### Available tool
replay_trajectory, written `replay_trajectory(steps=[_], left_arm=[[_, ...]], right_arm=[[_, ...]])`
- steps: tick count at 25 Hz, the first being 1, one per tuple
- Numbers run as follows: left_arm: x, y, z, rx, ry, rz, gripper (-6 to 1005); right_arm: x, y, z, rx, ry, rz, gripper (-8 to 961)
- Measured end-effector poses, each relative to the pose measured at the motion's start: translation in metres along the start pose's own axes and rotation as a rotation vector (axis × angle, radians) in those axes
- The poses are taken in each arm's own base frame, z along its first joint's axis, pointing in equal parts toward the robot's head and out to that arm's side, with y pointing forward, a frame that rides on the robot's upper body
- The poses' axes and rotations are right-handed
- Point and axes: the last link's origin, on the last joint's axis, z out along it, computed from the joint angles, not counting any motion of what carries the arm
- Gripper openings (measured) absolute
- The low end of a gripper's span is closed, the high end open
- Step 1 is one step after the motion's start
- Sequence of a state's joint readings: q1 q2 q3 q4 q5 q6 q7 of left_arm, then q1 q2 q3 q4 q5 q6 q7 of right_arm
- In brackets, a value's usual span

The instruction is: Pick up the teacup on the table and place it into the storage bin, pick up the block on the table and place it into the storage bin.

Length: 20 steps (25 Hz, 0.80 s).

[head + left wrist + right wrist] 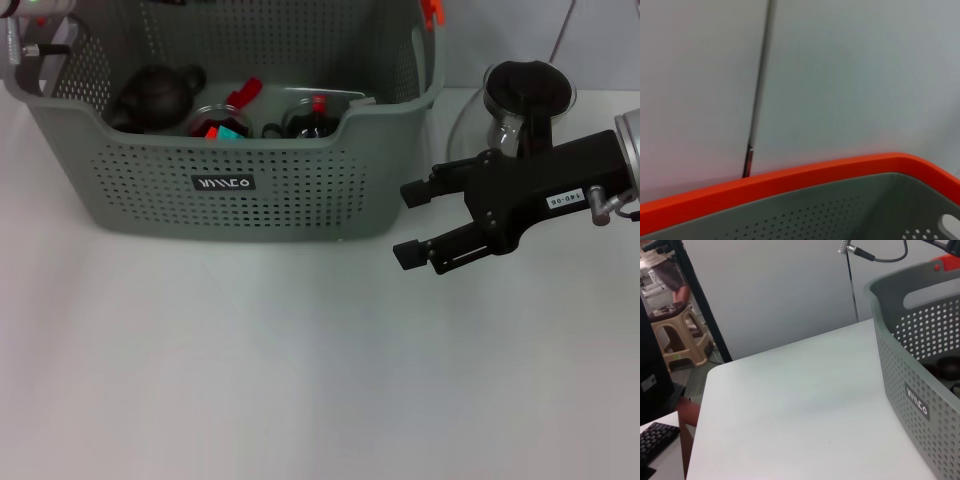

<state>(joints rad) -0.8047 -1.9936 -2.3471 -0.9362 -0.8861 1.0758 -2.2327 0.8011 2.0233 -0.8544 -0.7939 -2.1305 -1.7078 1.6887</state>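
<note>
The right gripper is matte black, white-labelled, on a silver wrist with a metal connector.

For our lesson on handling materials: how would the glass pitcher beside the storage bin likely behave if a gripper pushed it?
The glass pitcher looks thin-walled and clear, so probably fragile and slippery. It stands upright and seems top-heavy, so a high push might tip it.

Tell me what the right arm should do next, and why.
Probably draw the right end effector back to rest: it hangs open and empty beside the bin, blocks lie inside, and no teacup or block shows on the table. Left arm is moving.
</note>
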Motion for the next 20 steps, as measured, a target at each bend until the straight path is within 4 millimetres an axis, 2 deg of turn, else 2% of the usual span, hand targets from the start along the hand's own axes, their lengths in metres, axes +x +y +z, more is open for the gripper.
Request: replay_trajectory(steps=[6, 11, 14, 15, 19, 20], left_arm=[[-0.001, -0.002, -0.002, -0.001, -0.007, -0.01, 455], [0.0, 0.0, -0.005, -0.009, -0.009, -0.003, 684], [0.002, 0.002, -0.011, -0.018, -0.004, 0.009, 779], [0.003, 0.004, -0.015, -0.024, 0.0, 0.016, 811], [-0.005, 0.021, -0.051, -0.023, 0.062, 0.072, 957], [-0.007, 0.024, -0.06, -0.016, 0.077, 0.082, 956]], right_arm=[[-0.002, -0.001, 0.0, 0.004, 0.0, -0.005, 928], [-0.002, -0.001, 0.0, 0.005, -0.001, -0.004, 928], [-0.002, -0.002, -0.001, 0.013, -0.016, 0.0, 927], [-0.003, -0.003, -0.002, 0.018, -0.028, 0.001, 927], [-0.009, -0.002, -0.005, 0.025, -0.093, -0.013, 927], [-0.011, -0.002, -0.005, 0.025, -0.11, -0.019, 927]])
